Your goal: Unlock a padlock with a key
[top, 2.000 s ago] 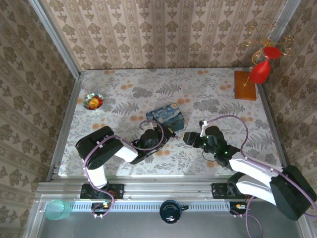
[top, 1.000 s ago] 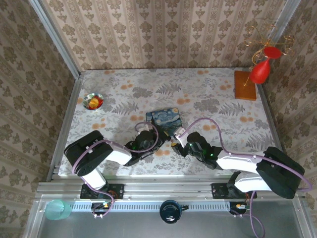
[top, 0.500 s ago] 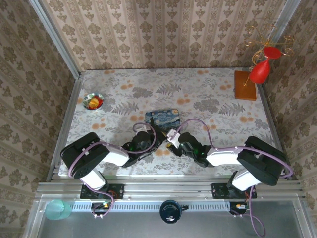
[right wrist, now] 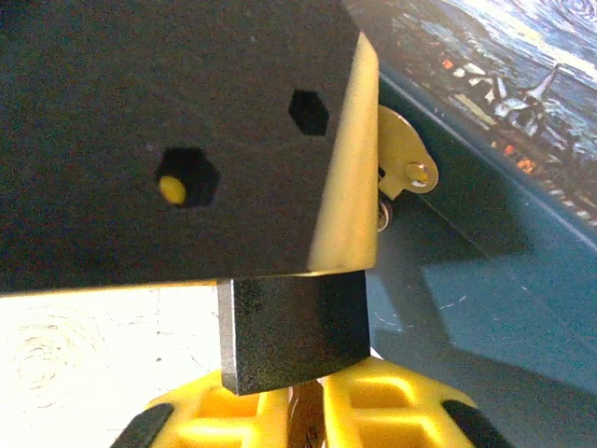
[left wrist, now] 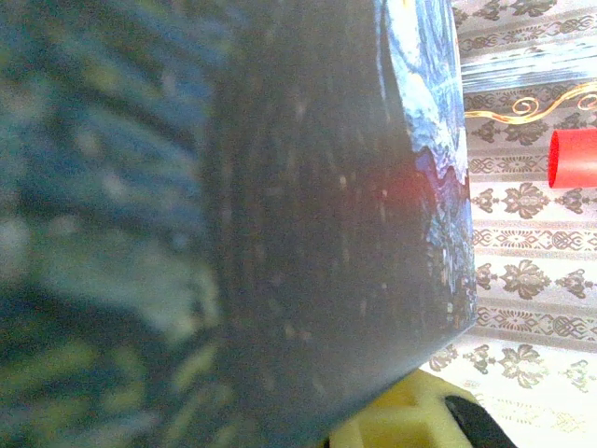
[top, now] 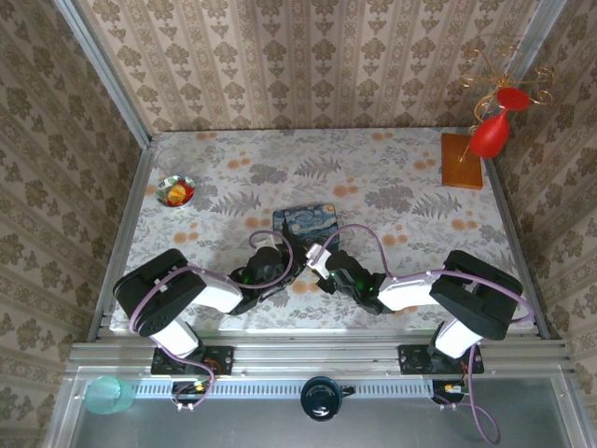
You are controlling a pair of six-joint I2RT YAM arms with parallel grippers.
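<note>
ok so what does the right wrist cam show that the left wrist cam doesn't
Right wrist: a dark grey block, apparently the padlock, just above the right gripper, plus a metal tab with a hole, on the side of the blue tin.
Left wrist: a red ornament against wallpaper.
Both: that tin at very close range, and yellow fingertips along the bottom edge.
</note>
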